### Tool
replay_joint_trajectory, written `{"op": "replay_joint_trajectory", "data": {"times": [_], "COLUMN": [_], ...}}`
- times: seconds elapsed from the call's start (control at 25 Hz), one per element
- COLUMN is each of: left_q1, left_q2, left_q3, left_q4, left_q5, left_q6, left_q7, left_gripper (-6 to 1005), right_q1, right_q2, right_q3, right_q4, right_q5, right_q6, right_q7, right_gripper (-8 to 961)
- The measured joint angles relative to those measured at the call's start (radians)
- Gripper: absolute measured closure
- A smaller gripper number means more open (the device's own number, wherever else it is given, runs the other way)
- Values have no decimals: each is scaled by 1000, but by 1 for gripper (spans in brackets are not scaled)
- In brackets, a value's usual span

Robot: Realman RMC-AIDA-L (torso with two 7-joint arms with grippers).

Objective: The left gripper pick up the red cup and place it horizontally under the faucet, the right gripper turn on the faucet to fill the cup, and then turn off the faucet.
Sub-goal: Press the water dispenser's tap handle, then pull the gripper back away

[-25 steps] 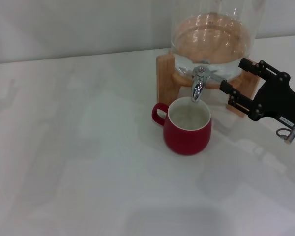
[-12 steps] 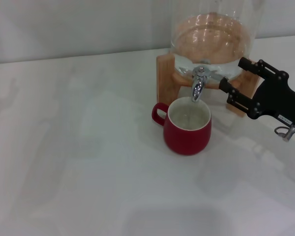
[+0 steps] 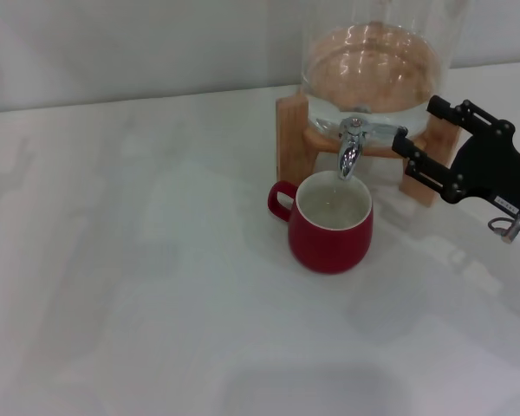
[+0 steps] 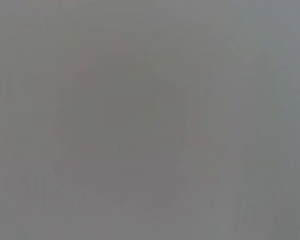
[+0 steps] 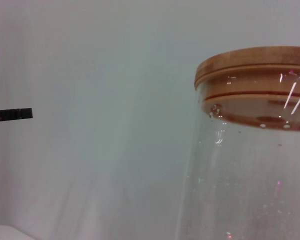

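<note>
While rounded red cup [image 3: 330,227] (glossy ceramic) sits under chrome faucet [image 3: 350,148].

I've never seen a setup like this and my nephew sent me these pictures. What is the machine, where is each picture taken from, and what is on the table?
It is a two-armed robot, and each arm ends in a grasping claw. The wide picture comes from a camera on its head, looking down at a white table. On the table stands a red cup, upright, right under the small chrome faucet of a clear glass jar on a wooden stand. The black right claw reaches in beside the faucet, open and holding nothing. The other two pictures come from cameras on the wrists. The right wrist view shows the jar's upper part with its wooden lid. The left wrist view is plain grey, and the left claw appears nowhere.
</note>
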Motion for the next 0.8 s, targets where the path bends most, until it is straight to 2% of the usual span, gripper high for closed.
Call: {"op": "replay_joint_trajectory", "data": {"times": [0.8], "left_q1": [-1], "left_q2": [0], "left_q3": [0], "left_q4": [2], "left_q5": [0], "left_q6": [4], "left_q7": [2], "left_gripper": [161], "right_q1": [-9], "right_q2": [2], "right_q3": [17], "right_q4": [0], "right_q5": [-1], "right_q6": [5], "right_q7": [-13], "right_gripper": [279]}}
